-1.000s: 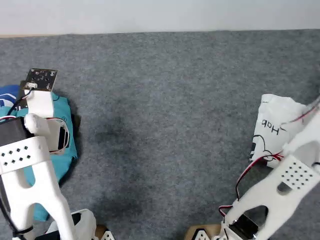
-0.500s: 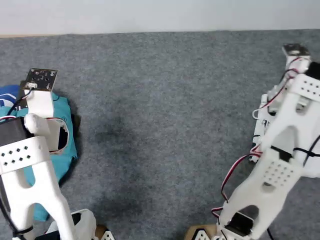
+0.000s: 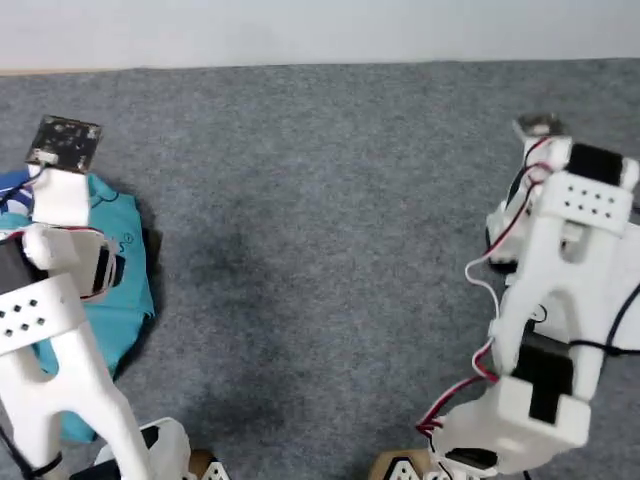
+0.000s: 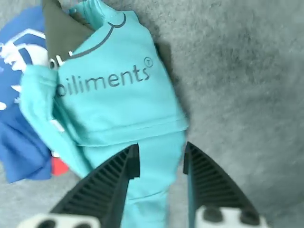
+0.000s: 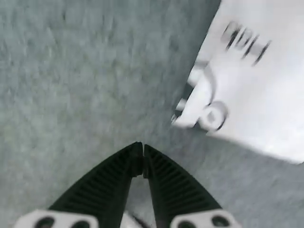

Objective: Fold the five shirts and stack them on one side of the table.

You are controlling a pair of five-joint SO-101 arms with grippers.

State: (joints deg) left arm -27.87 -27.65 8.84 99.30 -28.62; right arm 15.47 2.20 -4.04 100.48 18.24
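Directly beneath left claw [image 4: 161, 153], teal shirt [image 4: 118, 95].

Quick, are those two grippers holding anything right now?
Left gripper: open, over the teal shirt.
Right gripper: closed, holding nothing, beside the white shirt.

Right: white shirt [image 5: 256, 85] print blurred, cut by picture edge. Left: blue shirt [image 4: 19, 142] partly under teal shirt [image 4: 118, 99]; red patch [image 4: 59, 166] possibly another garment.

Grey felt tabletop [image 3: 330, 200], pale wall [image 3: 300, 30] behind.
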